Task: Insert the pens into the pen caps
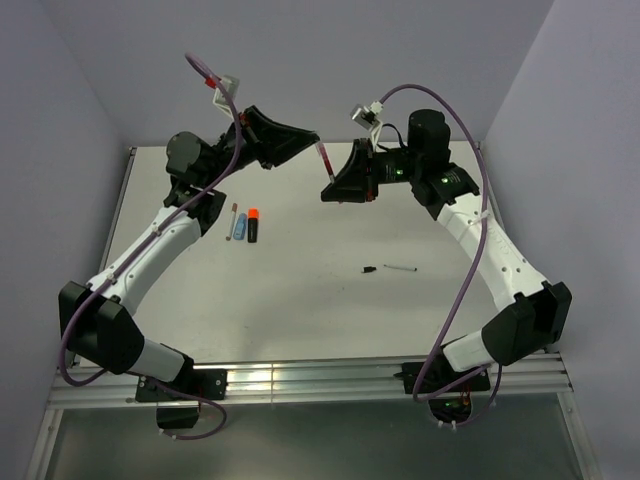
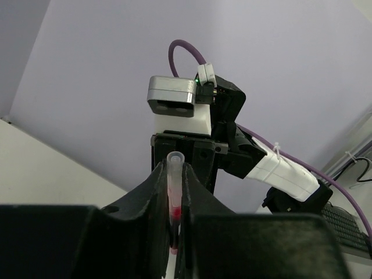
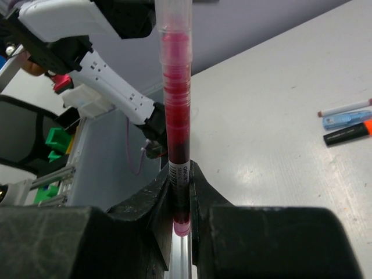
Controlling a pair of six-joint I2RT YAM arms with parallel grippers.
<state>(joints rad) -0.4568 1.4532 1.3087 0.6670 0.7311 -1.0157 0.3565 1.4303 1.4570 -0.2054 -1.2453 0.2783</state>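
1. Three pens lie side by side on the table (image 1: pixel 320 310), left of centre: one white pen (image 1: pixel 233 220), one blue marker (image 1: pixel 240 227), one black marker (image 1: pixel 253 228) with an orange end.
2. The left tool (image 1: pixel 314 136) is clamped on the upper end of the one red pen (image 1: pixel 323 160), which is held in the air.
3. The right tool (image 1: pixel 329 187) is clamped on its lower end.
4. One black cap (image 1: pixel 369 269) lies just beside one slim pen (image 1: pixel 400 268).
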